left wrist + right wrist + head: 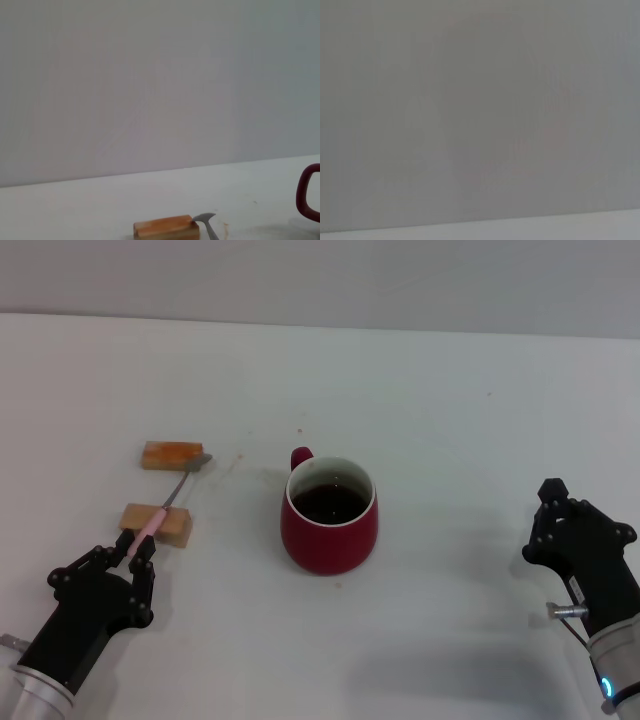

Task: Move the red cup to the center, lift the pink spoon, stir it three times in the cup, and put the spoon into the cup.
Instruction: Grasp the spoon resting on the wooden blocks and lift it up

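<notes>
The red cup [330, 518] stands at the table's middle with dark liquid inside and its handle [306, 194] turned to the far side. The pink spoon [170, 498] lies across two wooden blocks, its grey bowl [205, 219] at the far block and its pink handle pointing toward me. My left gripper [134, 544] sits at the near left, closing on the end of that handle, while the spoon still rests on the blocks. My right gripper [553, 490] hovers shut and empty at the right, well clear of the cup.
Two tan wooden blocks support the spoon: a far one [172, 455] [166, 227] and a near one [160, 521]. The white table [450, 400] runs to a pale wall behind. The right wrist view holds only wall and a strip of table.
</notes>
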Available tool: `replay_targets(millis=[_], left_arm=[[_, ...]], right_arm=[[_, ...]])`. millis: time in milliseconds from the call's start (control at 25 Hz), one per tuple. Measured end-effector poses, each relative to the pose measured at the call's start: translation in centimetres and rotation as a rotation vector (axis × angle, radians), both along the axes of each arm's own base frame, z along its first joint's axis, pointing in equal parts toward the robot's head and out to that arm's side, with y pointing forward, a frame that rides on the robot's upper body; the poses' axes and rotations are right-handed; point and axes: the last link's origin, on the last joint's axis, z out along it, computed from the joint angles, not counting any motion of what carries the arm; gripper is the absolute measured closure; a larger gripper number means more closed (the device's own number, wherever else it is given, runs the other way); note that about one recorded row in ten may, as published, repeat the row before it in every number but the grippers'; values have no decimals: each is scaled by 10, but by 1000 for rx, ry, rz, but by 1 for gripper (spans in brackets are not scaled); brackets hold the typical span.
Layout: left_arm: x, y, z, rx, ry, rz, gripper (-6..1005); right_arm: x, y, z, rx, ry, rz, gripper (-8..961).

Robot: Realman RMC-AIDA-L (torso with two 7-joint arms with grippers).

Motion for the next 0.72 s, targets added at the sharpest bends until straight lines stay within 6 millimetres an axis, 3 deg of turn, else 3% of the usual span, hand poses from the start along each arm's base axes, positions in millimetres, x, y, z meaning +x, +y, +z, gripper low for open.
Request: replay_targets(millis=[280, 720], left_arm=[[6, 5, 1, 5, -10, -27, 827], [37, 25, 23, 128, -74, -223, 828]], right_arm=[[1, 2, 0, -2, -4, -4, 954], [1, 3, -2, -17, -9, -5, 954]])
